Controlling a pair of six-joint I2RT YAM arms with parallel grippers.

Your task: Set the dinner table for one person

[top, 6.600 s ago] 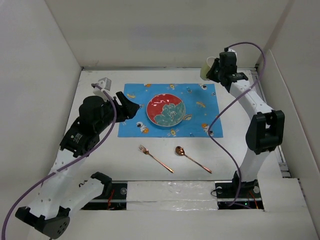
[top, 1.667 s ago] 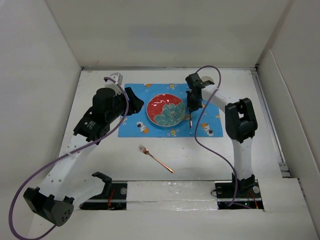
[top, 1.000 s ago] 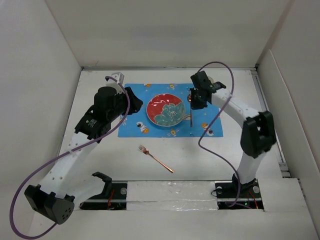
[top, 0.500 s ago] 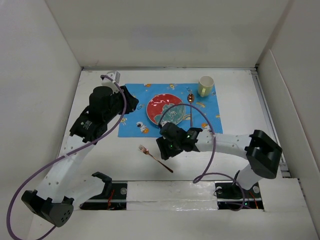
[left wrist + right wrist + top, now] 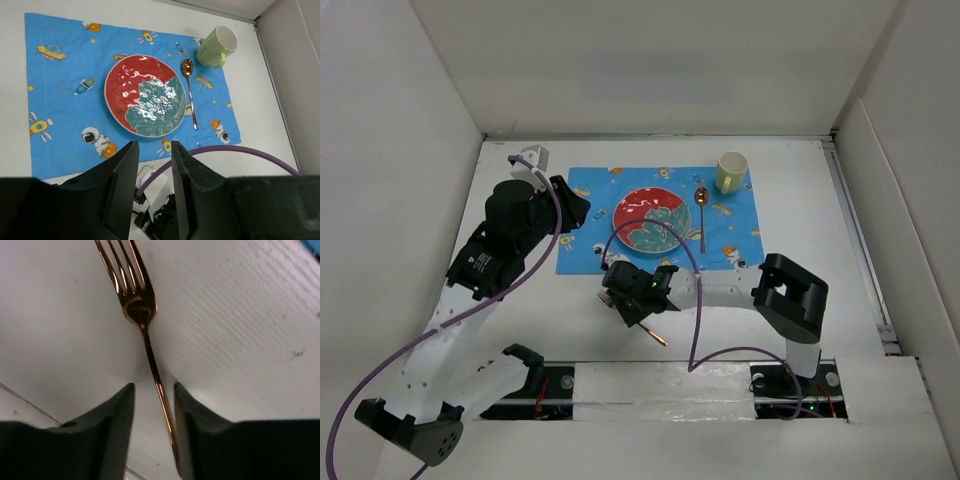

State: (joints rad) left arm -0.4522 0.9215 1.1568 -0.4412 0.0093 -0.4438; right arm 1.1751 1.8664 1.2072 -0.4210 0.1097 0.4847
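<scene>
A copper fork [image 5: 136, 302] lies on the white dinner table [image 5: 560, 300] in front of the blue mat [image 5: 588, 255]. My right gripper [image 5: 153, 386] is down over it, open, with the handle running between the fingers close to the right one. From above the tines and the handle's end [image 5: 657, 339] show past the right gripper [image 5: 626, 300]. On the mat are a red and teal plate [image 5: 652, 220], a copper spoon [image 5: 701, 215] right of it and a pale green mug [image 5: 731, 172]. My left gripper [image 5: 577, 206] hovers open and empty over the mat's left edge.
The left wrist view looks down on the plate [image 5: 145, 95], spoon [image 5: 190, 95], mug [image 5: 217, 45] and mat [image 5: 55, 75], with the right arm's purple cable [image 5: 240, 150] below. White walls close in the table on three sides.
The right arm left the spoon beside the plate, swung down to the front and moved left over the fork. Its jaws now straddle the handle. The left arm shifted only slightly.
</scene>
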